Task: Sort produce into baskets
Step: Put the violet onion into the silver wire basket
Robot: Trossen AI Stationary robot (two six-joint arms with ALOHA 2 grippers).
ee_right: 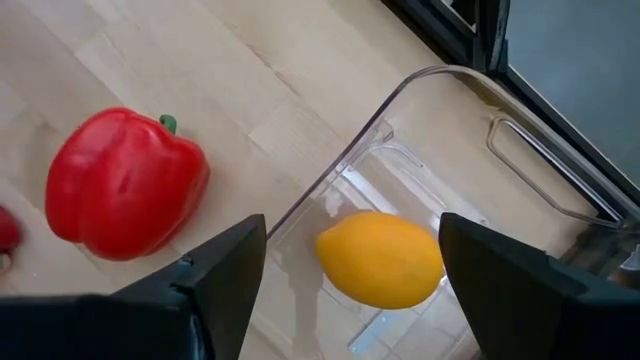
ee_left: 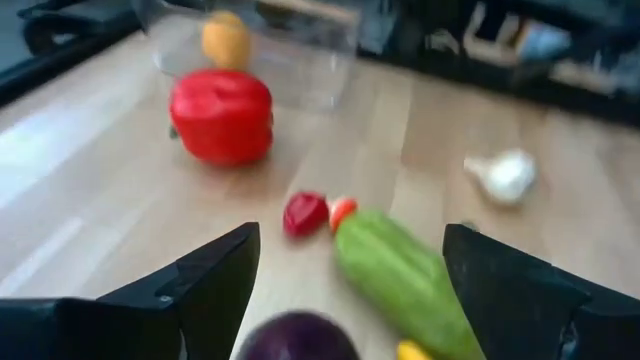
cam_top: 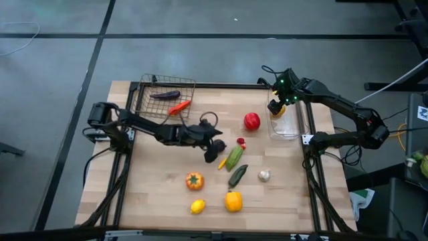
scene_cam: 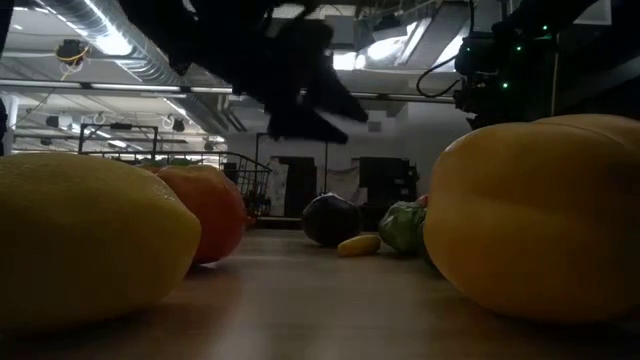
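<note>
My left gripper (cam_top: 212, 142) is open and empty, above a dark purple round vegetable (ee_left: 300, 340) that rests on the table (scene_cam: 332, 218) between and below the fingers. My right gripper (cam_top: 277, 104) is open and empty over the clear plastic bin (ee_right: 400, 110). An orange-yellow fruit (ee_right: 380, 258) lies on the bin's floor. The wire basket (cam_top: 164, 84) at the far left holds an eggplant (cam_top: 165, 95) and an orange-red piece (cam_top: 179, 106). A red pepper (cam_top: 251, 120) stands on the table beside the bin.
Loose on the table: a small red piece (cam_top: 241, 142), a light green zucchini (cam_top: 233, 158), a dark green vegetable (cam_top: 237, 175), a garlic bulb (cam_top: 264, 175), an orange tomato (cam_top: 194, 180), a lemon (cam_top: 197, 206) and a yellow pepper (cam_top: 233, 201). Bare wood lies at the near left.
</note>
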